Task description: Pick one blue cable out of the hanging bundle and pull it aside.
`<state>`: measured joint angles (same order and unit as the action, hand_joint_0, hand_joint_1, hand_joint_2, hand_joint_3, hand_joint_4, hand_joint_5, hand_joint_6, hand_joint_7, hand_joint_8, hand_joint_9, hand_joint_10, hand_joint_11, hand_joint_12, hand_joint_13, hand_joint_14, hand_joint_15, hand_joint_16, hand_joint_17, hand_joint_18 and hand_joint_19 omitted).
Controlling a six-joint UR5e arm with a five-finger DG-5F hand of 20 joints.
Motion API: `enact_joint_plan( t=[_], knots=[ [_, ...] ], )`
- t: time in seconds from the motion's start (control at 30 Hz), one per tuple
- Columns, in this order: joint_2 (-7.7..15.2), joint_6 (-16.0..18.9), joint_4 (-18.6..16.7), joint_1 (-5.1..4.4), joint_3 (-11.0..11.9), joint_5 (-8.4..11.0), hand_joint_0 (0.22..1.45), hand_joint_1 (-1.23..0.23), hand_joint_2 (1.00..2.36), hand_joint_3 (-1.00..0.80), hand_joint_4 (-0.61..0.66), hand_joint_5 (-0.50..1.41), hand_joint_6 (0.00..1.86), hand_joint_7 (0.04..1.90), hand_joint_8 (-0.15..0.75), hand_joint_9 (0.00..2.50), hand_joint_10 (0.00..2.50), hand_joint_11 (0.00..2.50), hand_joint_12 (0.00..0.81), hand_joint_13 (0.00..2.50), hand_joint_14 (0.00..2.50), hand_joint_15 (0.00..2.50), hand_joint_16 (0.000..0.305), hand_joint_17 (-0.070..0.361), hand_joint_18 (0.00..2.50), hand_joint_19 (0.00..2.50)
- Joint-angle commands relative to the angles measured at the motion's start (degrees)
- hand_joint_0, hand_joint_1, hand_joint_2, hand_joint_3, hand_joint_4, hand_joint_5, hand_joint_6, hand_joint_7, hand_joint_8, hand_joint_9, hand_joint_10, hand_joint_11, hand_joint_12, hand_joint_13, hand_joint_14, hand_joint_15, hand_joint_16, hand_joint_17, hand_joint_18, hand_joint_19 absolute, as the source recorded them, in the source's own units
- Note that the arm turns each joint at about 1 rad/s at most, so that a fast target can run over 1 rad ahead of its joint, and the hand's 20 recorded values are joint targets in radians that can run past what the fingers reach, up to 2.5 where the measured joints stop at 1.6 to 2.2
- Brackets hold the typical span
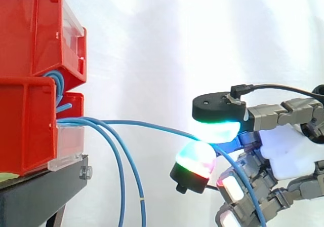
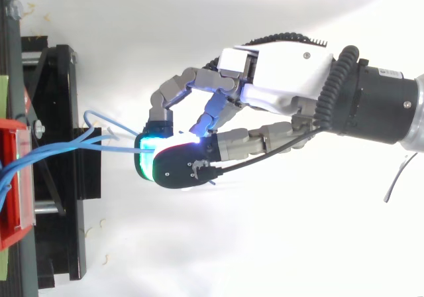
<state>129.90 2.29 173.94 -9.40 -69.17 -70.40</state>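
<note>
Right now your robot hand (image 1: 283, 156) is pinching one blue cable (image 1: 152, 126) between two glowing fingertips (image 1: 217, 129), one above it and one below. You can see that cable running nearly level from the red bins (image 1: 25, 110) out to the pinch, well apart from the other blue cables (image 1: 121, 186), which droop beside the black stand (image 1: 40, 191)

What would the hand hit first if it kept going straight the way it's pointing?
Holding one blue cable, it would likely meet the other hanging blue cables, then the red bins; depth unclear.
</note>
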Motion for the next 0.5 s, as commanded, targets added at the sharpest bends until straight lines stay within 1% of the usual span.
enact_joint_plan(
  t=[0.0, 0.47],
  knots=[
    [0.0, 0.0, 0.0, -0.01, 0.0, 0.0, 0.51, -0.82, 1.35, 0.06, -0.12, -0.03, 0.87, 1.06, 0.266, 1.2, 0.02, 0.47, 0.469, 0.93, 0.02, 0.52, 0.073, 0.165, 0.68, 0.53],
    [0.0, 0.0, 0.0, -0.01, 0.0, 0.0, 0.51, -0.82, 1.34, 0.06, -0.12, -0.03, 0.87, 1.06, 0.264, 1.2, 0.02, 0.47, 0.469, 0.92, 0.02, 0.53, 0.073, 0.165, 0.68, 0.53]
  ],
)
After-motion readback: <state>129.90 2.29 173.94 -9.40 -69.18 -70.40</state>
